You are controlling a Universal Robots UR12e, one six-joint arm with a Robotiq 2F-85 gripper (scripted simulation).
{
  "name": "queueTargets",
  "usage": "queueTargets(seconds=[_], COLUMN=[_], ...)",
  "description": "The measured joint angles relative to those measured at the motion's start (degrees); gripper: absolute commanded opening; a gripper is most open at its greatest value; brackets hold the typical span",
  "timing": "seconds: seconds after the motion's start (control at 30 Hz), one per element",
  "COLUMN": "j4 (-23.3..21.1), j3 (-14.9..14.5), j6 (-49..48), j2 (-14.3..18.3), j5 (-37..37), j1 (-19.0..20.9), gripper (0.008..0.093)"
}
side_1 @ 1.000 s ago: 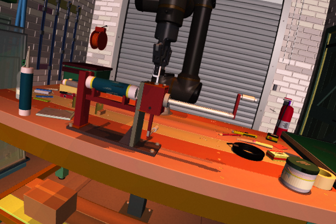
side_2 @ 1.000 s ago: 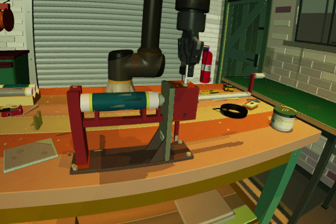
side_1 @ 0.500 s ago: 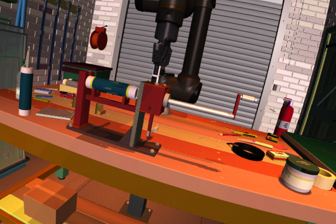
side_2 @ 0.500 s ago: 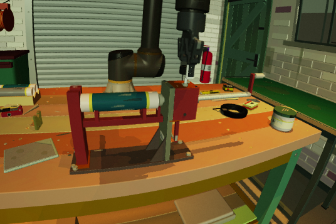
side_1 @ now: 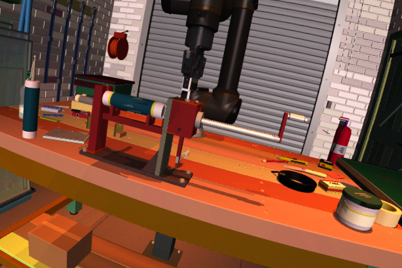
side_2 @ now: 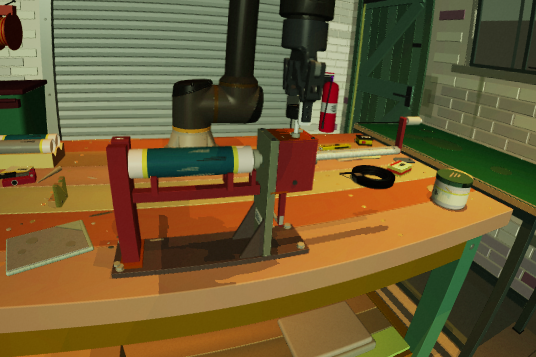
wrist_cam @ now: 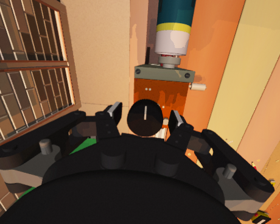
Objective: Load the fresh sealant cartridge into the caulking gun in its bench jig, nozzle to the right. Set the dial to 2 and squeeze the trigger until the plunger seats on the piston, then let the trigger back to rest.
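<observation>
The black dial (wrist_cam: 144, 118) on top of the red gun body (side_1: 183, 118) is hidden behind my fingers from the side cameras; the wrist camera shows it whole, its white mark pointing toward the cartridge. My gripper (wrist_cam: 145, 115) hangs straight down over the gun body (side_2: 296, 160), open, with a finger on either side of the dial and holding nothing. The teal cartridge (side_1: 132, 103) lies in the gun's cradle in the jig (side_2: 200, 189). The trigger (side_1: 179, 150) hangs below the body. The toothed plunger rod (side_1: 240, 129) sticks out behind the body.
A roller shutter and my arm's base (side_2: 192, 121) stand behind the jig. A second cartridge (side_1: 30, 107) stands upright at the bench's far end. A black cable coil (side_1: 297, 180), a tin (side_1: 358, 208), tape and pencils lie beyond the rod's handle (side_1: 284, 126).
</observation>
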Motion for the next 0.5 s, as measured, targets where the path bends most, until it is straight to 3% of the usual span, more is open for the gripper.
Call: queueTargets(seconds=[0.23,0.5], j4=[1.0,5.8], j3=[-0.6,-3.9], j6=[0.0,0.0], j2=[-0.3,-1.9], j5=[0.0,0.0], j1=[0.0,0.0], gripper=[0.0680,0.0680])
